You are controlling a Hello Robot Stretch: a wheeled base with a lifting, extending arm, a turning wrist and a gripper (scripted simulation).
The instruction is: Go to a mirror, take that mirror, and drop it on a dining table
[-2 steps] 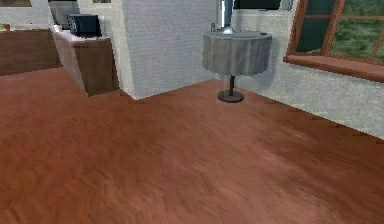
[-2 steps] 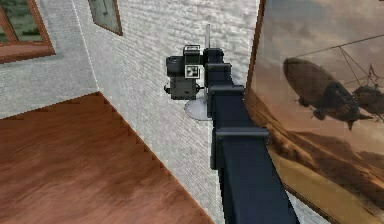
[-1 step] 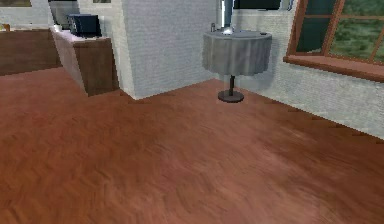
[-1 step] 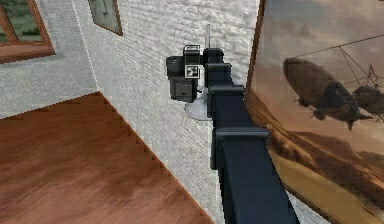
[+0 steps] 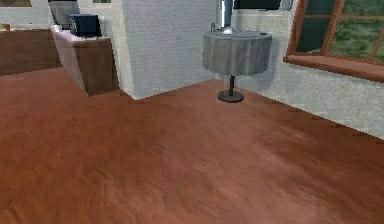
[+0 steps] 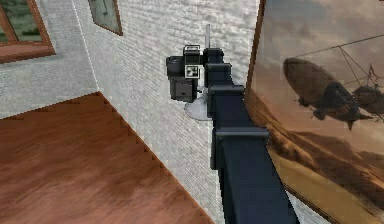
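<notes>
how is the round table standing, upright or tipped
Upright: the round table stands on its foot, which lies flat on the floor, top level.

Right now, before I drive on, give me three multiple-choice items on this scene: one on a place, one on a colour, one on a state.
1. Where does the round table stand?
A) mid-floor
B) near the window
C) beside a sofa

2. What colour is the floor?
A) reddish-brown
B) white
C) green

3. How is the table?
A) tipped over
B) bare
C) upright, draped in a grey cloth

Answers:
1 B, it stands just left of the window frame.
2 A, the wood planks show red-brown.
3 C, the cloth hangs around its level top.
</notes>
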